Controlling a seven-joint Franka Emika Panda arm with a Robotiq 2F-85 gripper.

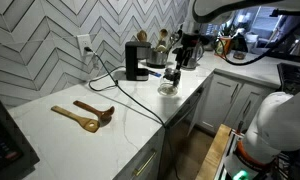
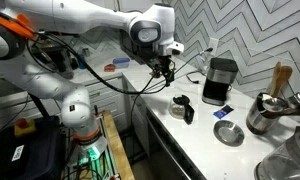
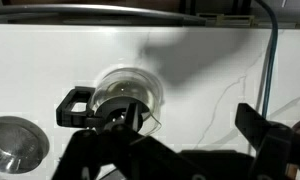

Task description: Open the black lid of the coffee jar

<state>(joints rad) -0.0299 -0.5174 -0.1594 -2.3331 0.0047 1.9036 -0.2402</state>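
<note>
The white counter (image 1: 50, 130) runs the width of the scene, and the Panda arm (image 2: 90, 25) reaches out over it toward the black coffee machine (image 1: 136, 60). That machine is our marker.

The gripper (image 1: 174, 68) hangs beside the machine, on the side away from the wall socket and up around the machine's top. In the wrist view its two dark fingers (image 3: 258, 122) are spread wide with nothing between them, so the hand is open and empty.

The coffee jar (image 1: 168, 86) stands on the counter just beside the machine and toward the counter's front edge. In the wrist view the jar (image 3: 125, 92) sits below the hand and off toward one finger, not centred in the gap. Gripper and jar are apart, with no contact.

The jar is upright, with its long axis vertical and its mouth facing straight up at the wrist camera. The black lid (image 2: 180, 100) reads as the dark cap on top, though it is too small to tell how firmly it is seated. A black handle-like piece (image 3: 72, 107) juts from the jar's side, on the side away from the far finger.

My read is that this is the approach step and the lid is not yet gripped. The next move calls for sliding across until the cap sits between the fingers, coming down to rim height, closing squarely, then turning or lifting. A light glass jar may spin or tip if the grip lands off-centre.
</note>
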